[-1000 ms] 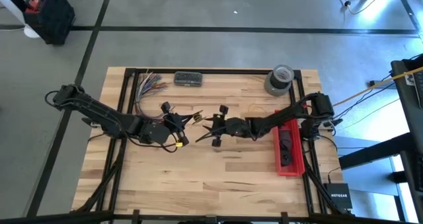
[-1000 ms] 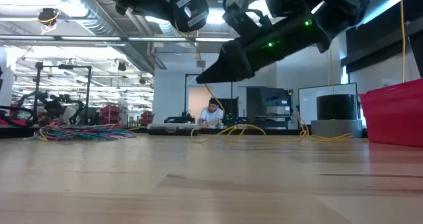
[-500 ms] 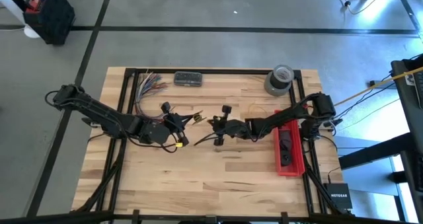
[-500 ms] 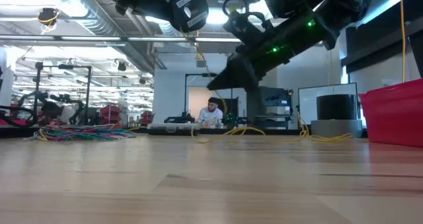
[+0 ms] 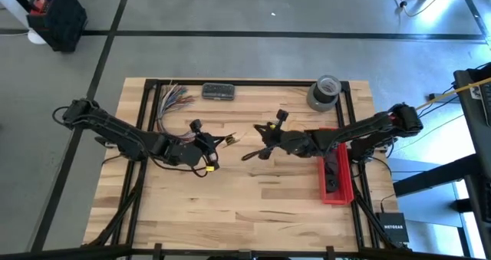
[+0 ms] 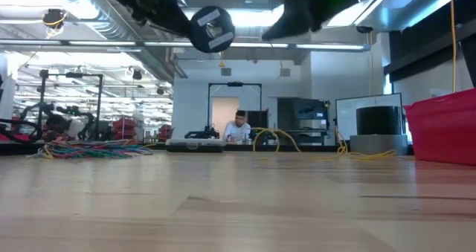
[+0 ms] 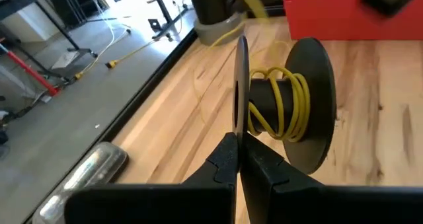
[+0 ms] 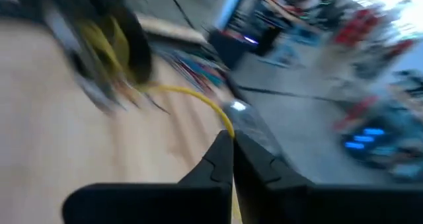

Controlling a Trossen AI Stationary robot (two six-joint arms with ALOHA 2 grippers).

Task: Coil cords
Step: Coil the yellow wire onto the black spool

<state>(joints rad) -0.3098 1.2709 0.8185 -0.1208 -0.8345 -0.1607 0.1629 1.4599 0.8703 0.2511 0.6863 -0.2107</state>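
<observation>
On the left, our left gripper (image 7: 236, 159) was clamped on the near flange of a black spool (image 7: 284, 108), fingers pressed together on the thin disc and holding it above the table (image 5: 230, 206). The spool sat just beyond the fingertips, with a few turns of yellow cord (image 7: 281, 102) already wound on its core. More of the cord trailed off past the spool across the wood toward the tape roll (image 7: 210, 6) and the red bin (image 7: 330, 16) far ahead of those fingers.

Moving right, the big change was in our right gripper (image 5: 262, 141). A second ago its fingers stood partly apart near the spool; now they had snapped together on the cord (image 8: 192, 98), which ran from the fingertips (image 8: 223, 151) in a curve to the spool in front of them. The arm had also swung away from the left gripper and risen, so in the low view it had climbed almost out of the top of the picture.

We took this to mean the free strand was now caught and but still slack between the fingertips and the spool. Most of the cord appeared unwound, so the coiling looked early.
</observation>
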